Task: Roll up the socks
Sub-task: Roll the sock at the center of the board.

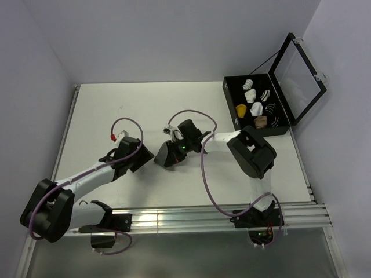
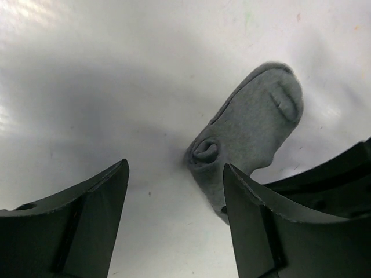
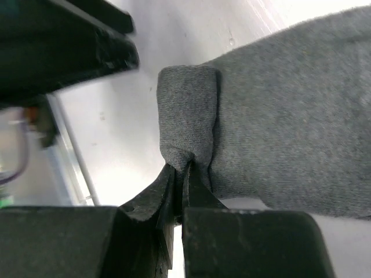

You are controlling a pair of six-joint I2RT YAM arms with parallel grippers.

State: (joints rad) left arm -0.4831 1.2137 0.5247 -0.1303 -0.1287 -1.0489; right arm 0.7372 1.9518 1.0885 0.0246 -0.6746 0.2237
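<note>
white arms point(image 1: 87, 172), black fingers point(image 2: 75, 226), purple cables point(image 1: 204, 176)

Robotics laboratory, single test cell. A white table point(image 1: 116, 110) stands enclosed by bare, pale walls point(image 1: 174, 40) with no furnishings. The left arm point(image 1: 87, 174) and the right arm point(image 1: 252, 153) are bolted to aluminium rails point(image 1: 191, 215) at the table's near edge, with purple cables point(image 1: 203, 174) running exposed. A black compartmented case point(image 1: 230, 107), lid point(image 1: 298, 75) raised, holds sorted sock bundles point(image 1: 250, 95).
</note>
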